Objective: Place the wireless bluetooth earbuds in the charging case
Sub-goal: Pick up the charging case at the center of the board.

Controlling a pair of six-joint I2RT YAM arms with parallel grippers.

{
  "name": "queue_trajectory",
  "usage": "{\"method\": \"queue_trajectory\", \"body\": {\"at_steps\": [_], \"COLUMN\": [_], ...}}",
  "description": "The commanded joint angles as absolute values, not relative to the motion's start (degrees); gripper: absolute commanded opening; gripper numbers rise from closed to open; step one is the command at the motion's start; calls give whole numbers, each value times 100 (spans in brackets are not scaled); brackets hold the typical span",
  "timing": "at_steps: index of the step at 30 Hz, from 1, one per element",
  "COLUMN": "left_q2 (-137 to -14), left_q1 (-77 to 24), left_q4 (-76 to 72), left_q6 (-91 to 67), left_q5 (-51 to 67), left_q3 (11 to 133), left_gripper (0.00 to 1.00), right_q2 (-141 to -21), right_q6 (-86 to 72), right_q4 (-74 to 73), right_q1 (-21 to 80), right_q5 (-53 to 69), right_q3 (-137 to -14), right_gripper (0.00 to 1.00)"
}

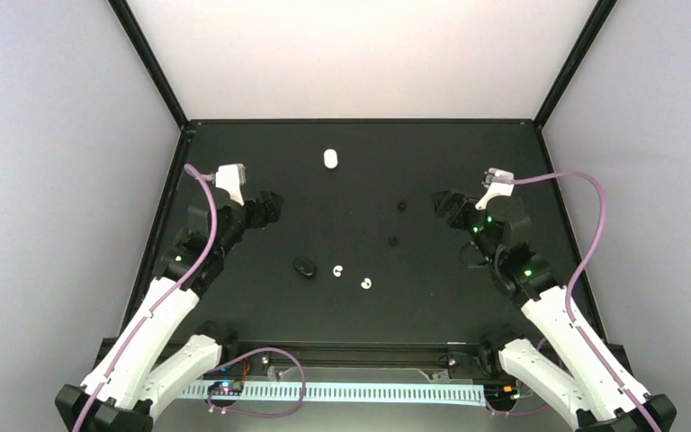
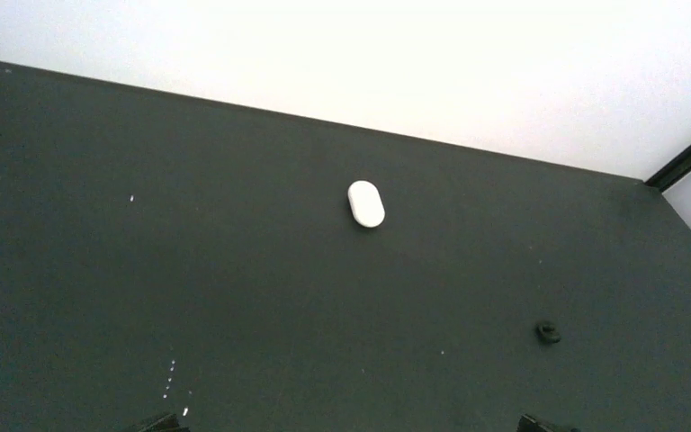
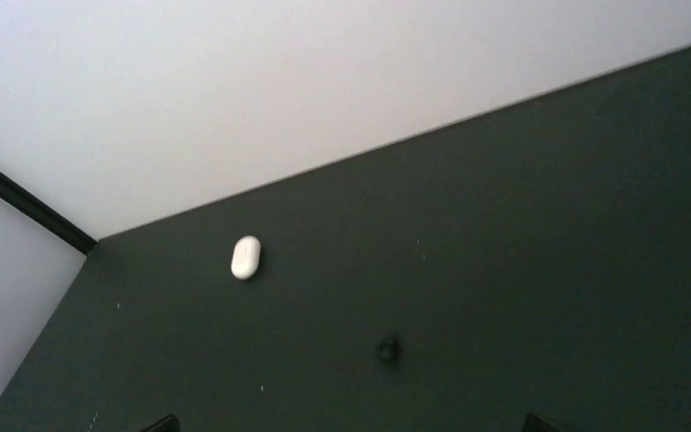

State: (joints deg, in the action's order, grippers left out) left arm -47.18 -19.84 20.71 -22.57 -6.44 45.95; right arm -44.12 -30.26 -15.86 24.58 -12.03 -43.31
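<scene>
Two white earbuds (image 1: 338, 270) (image 1: 365, 283) lie near the table's front middle, beside a black oval charging case (image 1: 304, 266). Two black earbuds (image 1: 401, 205) (image 1: 393, 240) lie right of centre; one of them shows in the left wrist view (image 2: 548, 332) and in the right wrist view (image 3: 387, 349). A white oval charging case (image 1: 330, 158) (image 2: 365, 204) (image 3: 245, 257) lies shut towards the back. My left gripper (image 1: 273, 208) (image 2: 351, 427) hovers at the left, open and holding nothing. My right gripper (image 1: 442, 205) (image 3: 351, 425) hovers at the right near the farther black earbud, open and holding nothing.
The black table (image 1: 468, 297) is ringed by a black frame and pale walls on three sides. Purple cables run along both arms. A lit strip with wiring lies along the near edge between the arm bases.
</scene>
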Motion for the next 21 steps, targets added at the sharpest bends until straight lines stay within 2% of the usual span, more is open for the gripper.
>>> {"method": "queue_trajectory", "body": {"at_steps": [1,6,10,15,21], "left_q2": [-4258,-3904,-3847,-3742,-3358], "left_q1": [-2047,-2058,-2076,-2082,-2088], "left_q4": [2036,1856,1761,1655,1485], "left_q6": [-2032,-1932,-1868,-1802,-1827], "left_q5": [-834,-664,-508,-429,-353], "left_q3": [4515,4494,4602,4301,4009], "left_gripper": [99,99,99,99,99], "right_q2": [-4216,-4037,-4534,-5745,-7769], "right_q6": [-3319,-3138,-3035,-2719,-2552], "right_q4": [-1440,-1104,-1007,-808,-815], "right_q1": [2367,2334,2516,3296,4326], "right_q5": [-790,-397,-347,-789,-549], "right_q3": [-4047,-3827,-3979,-4332,-5272], "right_gripper": [100,100,99,98,90]}}
